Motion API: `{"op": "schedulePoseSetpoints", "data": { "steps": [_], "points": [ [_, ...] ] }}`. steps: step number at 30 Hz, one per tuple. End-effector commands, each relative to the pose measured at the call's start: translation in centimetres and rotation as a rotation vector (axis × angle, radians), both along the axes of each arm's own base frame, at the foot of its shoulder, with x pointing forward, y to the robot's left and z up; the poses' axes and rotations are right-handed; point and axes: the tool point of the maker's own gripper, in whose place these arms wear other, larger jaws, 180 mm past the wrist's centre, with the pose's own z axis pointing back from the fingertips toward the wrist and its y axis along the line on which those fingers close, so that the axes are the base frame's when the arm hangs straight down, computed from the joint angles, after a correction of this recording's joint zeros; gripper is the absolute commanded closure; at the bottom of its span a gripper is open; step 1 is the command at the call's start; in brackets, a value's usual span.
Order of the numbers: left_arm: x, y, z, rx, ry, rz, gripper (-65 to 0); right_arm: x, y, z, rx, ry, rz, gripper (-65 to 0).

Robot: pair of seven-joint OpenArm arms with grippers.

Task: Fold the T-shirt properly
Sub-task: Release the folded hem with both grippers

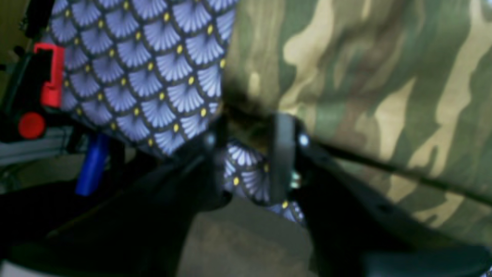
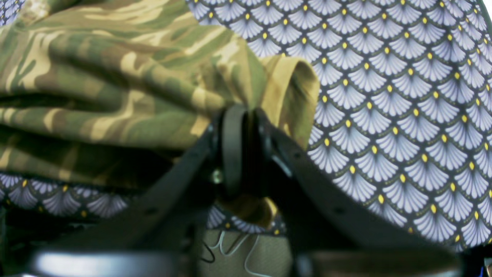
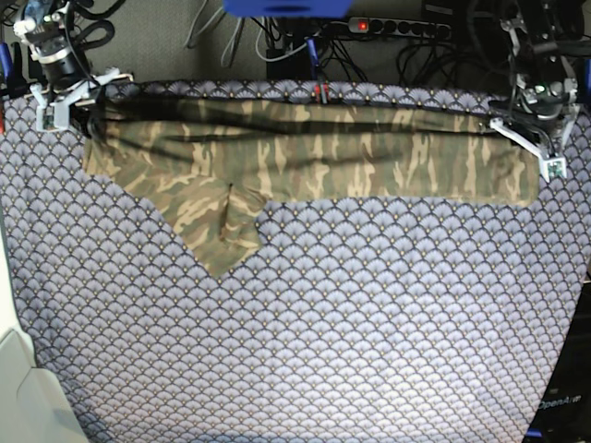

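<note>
The camouflage T-shirt [image 3: 323, 152] lies as a long folded band along the far edge of the purple scallop tablecloth [image 3: 369, 323], with one sleeve [image 3: 222, 231] pointing toward the front. My left gripper [image 3: 545, 152] is at the band's right end. In the left wrist view its jaws [image 1: 250, 127] stand apart, with the T-shirt [image 1: 365, 77] edge at their tips and tablecloth [image 1: 153, 57] showing between them. My right gripper [image 3: 60, 106] is at the band's left end. There its fingers [image 2: 248, 115] stay close together with a corner of the T-shirt [image 2: 115, 77] pinched between them.
A power strip [image 3: 402, 28] and cables lie behind the table's far edge. A red clamp [image 1: 50, 73] and a blue handle [image 1: 92, 165] sit past the table edge near the left gripper. A white object [image 3: 18, 388] stands at the front left corner.
</note>
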Motion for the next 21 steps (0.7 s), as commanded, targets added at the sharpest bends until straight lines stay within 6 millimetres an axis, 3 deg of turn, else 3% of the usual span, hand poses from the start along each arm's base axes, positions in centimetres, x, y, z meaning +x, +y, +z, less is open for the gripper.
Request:
{"op": "schedulePoseSetpoints", "data": {
  "steps": [1,7,12,21],
  "points": [
    [0.6,0.6,1.1,0.031,-0.032,-0.006,-21.5,0.0,-0.3,0.8,-0.005,-0.031,-0.002,-12.7],
    [0.6,0.7,1.1,0.035,-0.03,-0.006,-22.8,-0.5,-0.3,0.5,-0.008,-0.012,0.0,-14.4],
    [0.4,1.5,-0.4,0.021,0.009,0.01,-22.9,-1.2,-0.8,-0.5,-0.022,0.063,-0.008,-14.7],
    [-0.1,1.8,-1.3,0.014,0.039,0.018,-22.9,-2.1,-4.5,0.8,-0.084,0.056,-0.09,-14.8]
  ]
}}
